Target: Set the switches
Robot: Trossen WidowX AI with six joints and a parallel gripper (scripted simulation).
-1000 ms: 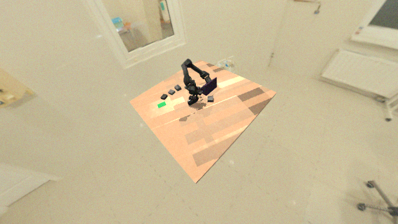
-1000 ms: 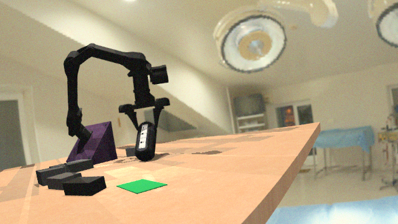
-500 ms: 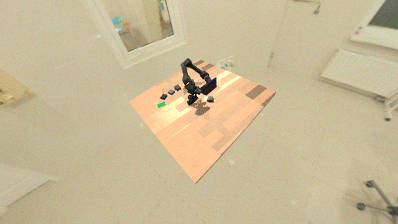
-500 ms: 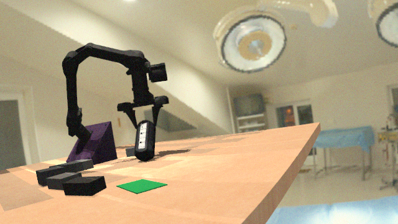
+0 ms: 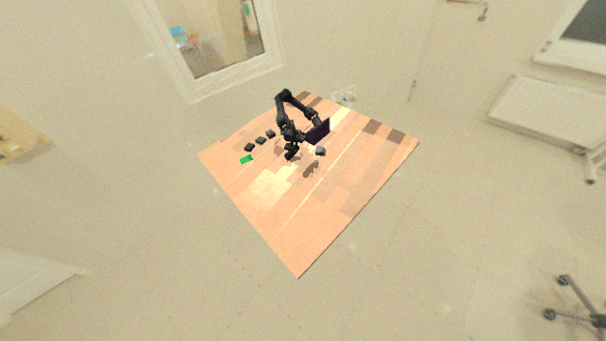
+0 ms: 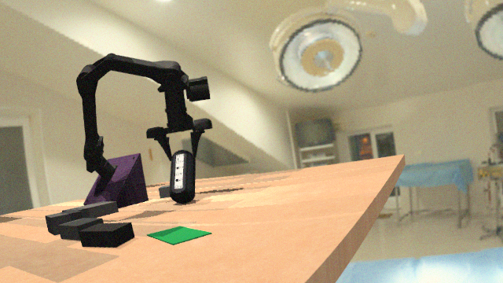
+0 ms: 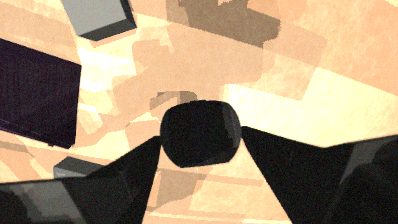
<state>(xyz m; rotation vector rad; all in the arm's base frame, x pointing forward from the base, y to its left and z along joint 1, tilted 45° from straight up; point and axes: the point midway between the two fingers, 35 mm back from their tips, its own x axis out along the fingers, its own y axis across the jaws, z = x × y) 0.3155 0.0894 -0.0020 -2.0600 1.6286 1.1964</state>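
Dark, smooth plastic forms the rounded controller unit (image 5: 292, 152) (image 6: 182, 178) (image 7: 200, 134), which stands on end at the wood-patterned bench (image 5: 298, 246) (image 6: 275, 208) (image 7: 360, 30). The gripper (image 5: 293, 142) (image 6: 182, 156) (image 7: 201, 135) pinches its upper end between two tapering black fingers, one against each side. A white label (image 6: 179, 173) with small dark squares runs lengthwise along the unit in the exterior view; the full row is too coarse to read. The switch positions cannot be told.

The black, jointed arm (image 5: 280, 111) (image 6: 89, 114) rises from a purple wedge (image 5: 318, 133) (image 6: 135, 181) (image 7: 42, 95) with flat, sloping faces. Near the wedge sits a grey, sharp-edged block (image 5: 320, 151) (image 6: 164, 192) (image 7: 97, 17). A group of dark rectangular blocks (image 5: 260, 140) (image 6: 106, 235) lies well apart from it, close to a thin, flat green rectangle (image 5: 245, 159) (image 6: 179, 235). Patches of tan, cream and brown break up the bench's warm surface, and its visible side edge shows fine grain.
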